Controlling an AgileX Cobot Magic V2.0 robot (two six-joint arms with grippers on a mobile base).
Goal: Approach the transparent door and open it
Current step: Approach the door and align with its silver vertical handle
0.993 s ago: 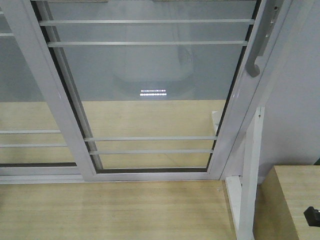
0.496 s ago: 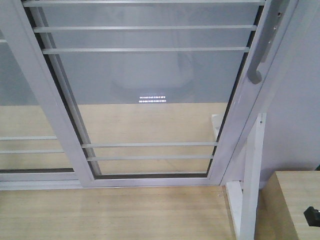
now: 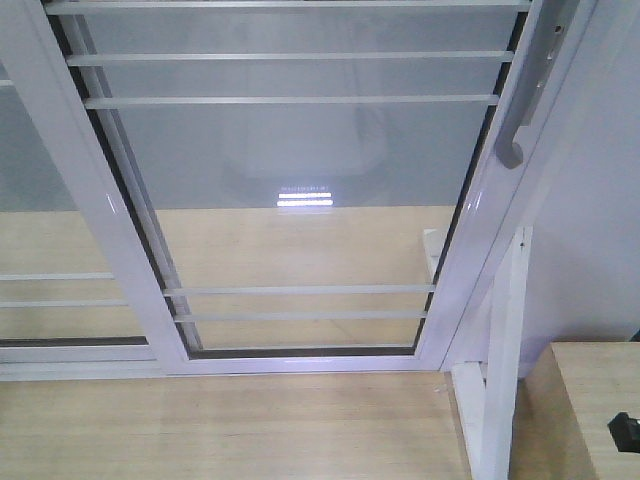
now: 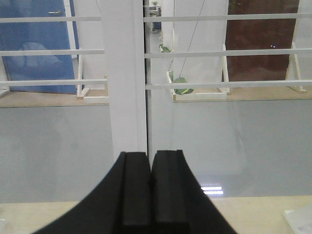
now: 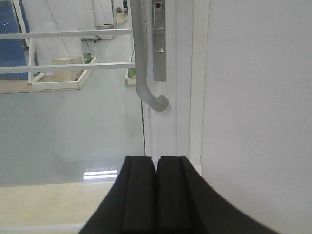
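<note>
Pointing my left claw (image 4: 150,163) at a white frame post (image 4: 126,87), fingers pressed together, holding nothing. Transparent door (image 3: 300,160) fills the view ahead, grey handle (image 5: 139,58) on its right stile. My right claw (image 5: 156,165) is also pressed together and empty, just below the handle, apart from it.

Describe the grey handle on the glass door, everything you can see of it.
The handle is a slim bar of matte grey metal running down the white stile of the transparent door. Its lower end curls into a short rounded hook, and its top runs out of view. A narrow grey plate with a small red dot and a slot sits just beside it. Nothing touches the handle: the right claw, shut, is below it and clear of it.
</note>
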